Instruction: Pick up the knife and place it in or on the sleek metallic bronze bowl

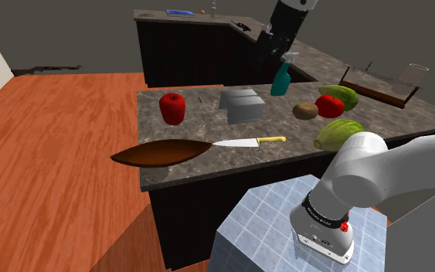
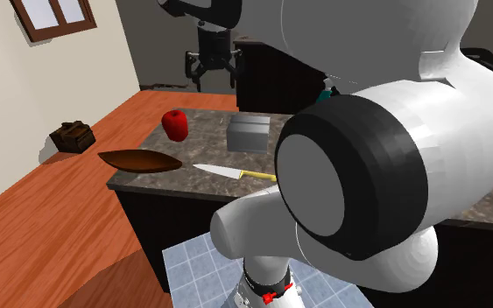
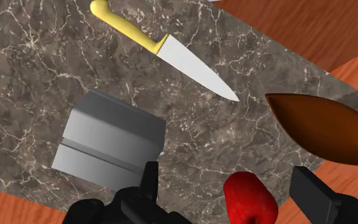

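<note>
The grey box (image 1: 241, 104) stands near the middle of the dark marble desk (image 1: 208, 124), and I place the other things by it. The knife (image 1: 246, 142) lies flat on the desk, between the box and the desk's edge on the stand's side, near the box but not touching it. It has a yellow handle and a pale blade. The blade's tip points away from the box toward the bowl (image 1: 161, 152).

The bowl is brown, shallow and shaped like a leaf. It lies farther from the box than the knife, just past the blade's tip. In the wrist view a small gap shows between the tip and the bowl. One part of the bowl hangs over the desk's edge, above the wooden floor.

A red fruit (image 1: 172, 107) stands on the shoulder view's left of the box, apart from it.

The black fingers (image 3: 147, 184) hang high in the air above the box and the red fruit. They are spread wide, and nothing is between them.
</note>
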Controlling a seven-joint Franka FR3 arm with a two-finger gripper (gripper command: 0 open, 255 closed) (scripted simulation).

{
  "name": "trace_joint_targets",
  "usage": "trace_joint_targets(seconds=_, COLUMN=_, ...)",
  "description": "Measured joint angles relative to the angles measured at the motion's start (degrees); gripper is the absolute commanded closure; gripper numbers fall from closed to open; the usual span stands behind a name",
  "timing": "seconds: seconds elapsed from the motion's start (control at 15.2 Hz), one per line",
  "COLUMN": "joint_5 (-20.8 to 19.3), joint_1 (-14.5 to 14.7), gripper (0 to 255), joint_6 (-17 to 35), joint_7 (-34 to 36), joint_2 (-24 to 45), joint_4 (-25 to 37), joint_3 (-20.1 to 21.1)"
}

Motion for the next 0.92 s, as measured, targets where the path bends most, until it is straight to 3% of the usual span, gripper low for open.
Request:
trace_joint_targets(seconds=0.33, joint_5=-1.9, joint_1=2.2, gripper=0, joint_6=3.2, joint_7=-6.5, joint_2=-2.2, joint_4=-6.6, joint_3=-1.1)
trace_joint_targets(seconds=0.92, joint_5=-10.7, joint_1=6.4, gripper=0, joint_6=13.0, joint_7=-27.5, joint_2=-7.1, joint_4=-24.2, joint_3=-7.7)
